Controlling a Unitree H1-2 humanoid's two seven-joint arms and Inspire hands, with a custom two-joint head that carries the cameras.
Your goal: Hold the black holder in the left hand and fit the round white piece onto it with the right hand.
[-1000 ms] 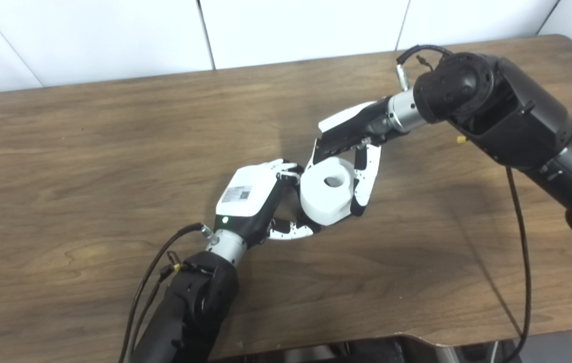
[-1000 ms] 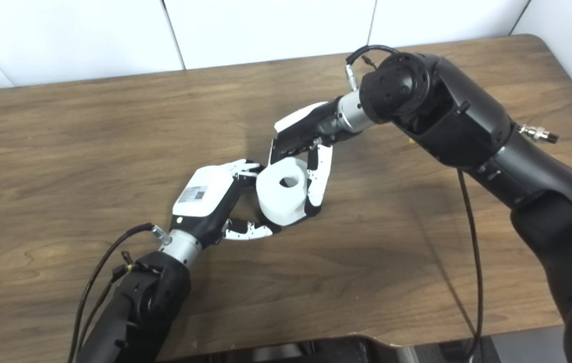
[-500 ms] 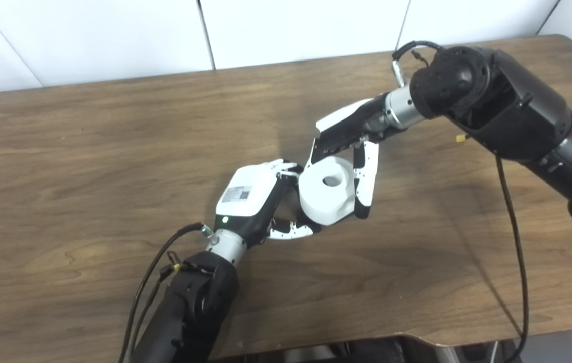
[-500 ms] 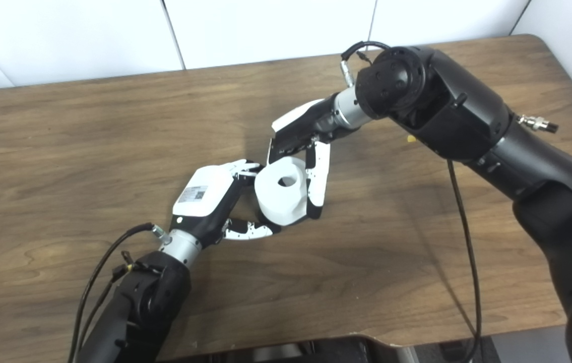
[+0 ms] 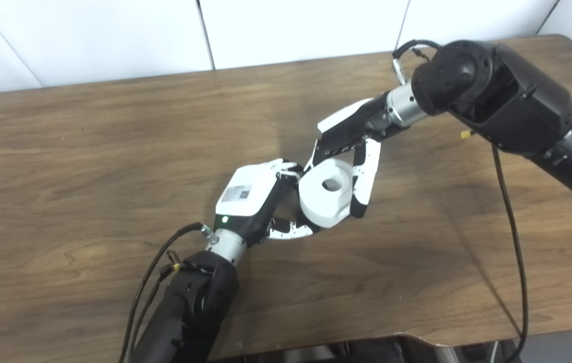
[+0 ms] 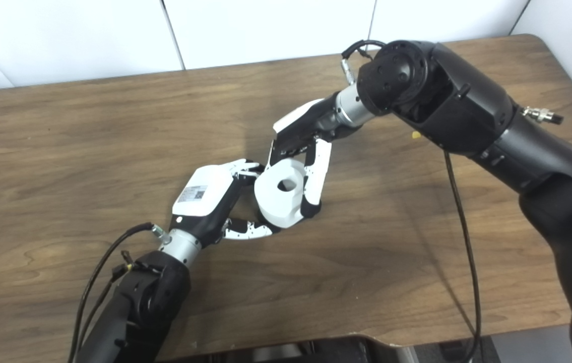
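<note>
On the wooden table (image 6: 64, 141), the right hand (image 6: 300, 151) grips the round white piece (image 6: 281, 198), tilted with its centre hole showing. The left hand (image 6: 212, 201) curls beneath and beside it, fingers (image 6: 248, 231) touching its lower edge.

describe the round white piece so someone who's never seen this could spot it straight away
Near the middle of the wooden table, the two robot hands meet. Between them sits the round white piece, gripped by the right robot hand: a thick white ring with a central hole, the only round thing there.
</note>
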